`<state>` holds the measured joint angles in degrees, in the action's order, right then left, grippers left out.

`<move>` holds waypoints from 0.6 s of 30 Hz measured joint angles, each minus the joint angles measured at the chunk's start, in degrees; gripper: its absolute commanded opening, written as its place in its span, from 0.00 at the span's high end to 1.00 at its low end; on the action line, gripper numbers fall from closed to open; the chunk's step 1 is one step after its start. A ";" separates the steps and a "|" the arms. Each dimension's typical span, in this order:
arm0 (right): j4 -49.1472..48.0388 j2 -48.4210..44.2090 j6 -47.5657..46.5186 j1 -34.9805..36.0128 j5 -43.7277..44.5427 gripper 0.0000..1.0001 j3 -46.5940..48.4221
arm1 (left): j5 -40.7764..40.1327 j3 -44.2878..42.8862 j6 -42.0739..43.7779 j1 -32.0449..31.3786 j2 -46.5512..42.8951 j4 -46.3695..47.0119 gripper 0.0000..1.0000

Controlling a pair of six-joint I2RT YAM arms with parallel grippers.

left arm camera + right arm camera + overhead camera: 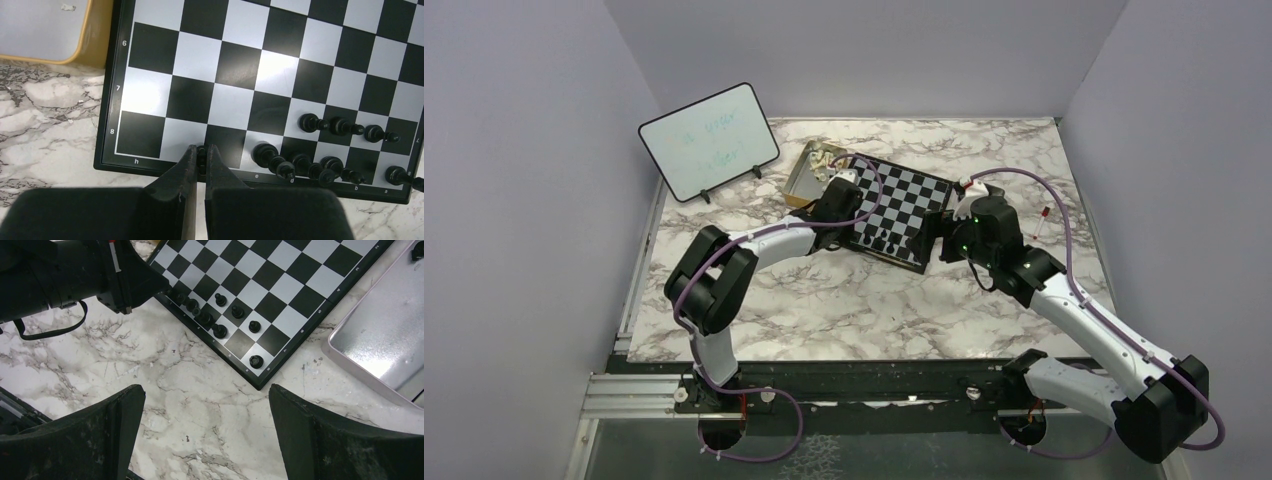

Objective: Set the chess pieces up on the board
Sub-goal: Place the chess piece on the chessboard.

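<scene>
The board lies at the middle back of the marble table. Several black chess pieces stand in its two rows nearest the arms, toward one corner. My left gripper is shut on a small black chess piece, low over the board's edge row, a square to the left of the standing men. In the top view the left gripper sits at the board's near edge. My right gripper hangs wide open over bare marble just off the board's corner, holding nothing.
A gold tin with cream pieces sits by the board's far left side. A silver tray lies right of the board. A white dry-erase board stands at back left. A small red item lies right.
</scene>
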<state>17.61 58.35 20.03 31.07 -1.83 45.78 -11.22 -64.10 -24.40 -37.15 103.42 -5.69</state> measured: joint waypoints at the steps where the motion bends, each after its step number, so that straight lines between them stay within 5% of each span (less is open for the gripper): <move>1: 0.00 -0.02 -0.13 0.00 0.00 0.00 0.00 | -0.02 -0.11 -0.02 0.00 0.00 0.07 0.93; 18: 0.02 -0.42 -1.01 0.00 0.00 0.00 0.00 | -3.58 -1.46 0.07 0.00 0.98 -0.57 0.89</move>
<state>17.63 57.93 19.03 31.07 -1.83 45.78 -14.81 -65.56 -24.34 -37.15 104.40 -6.26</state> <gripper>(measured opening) 0.998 0.105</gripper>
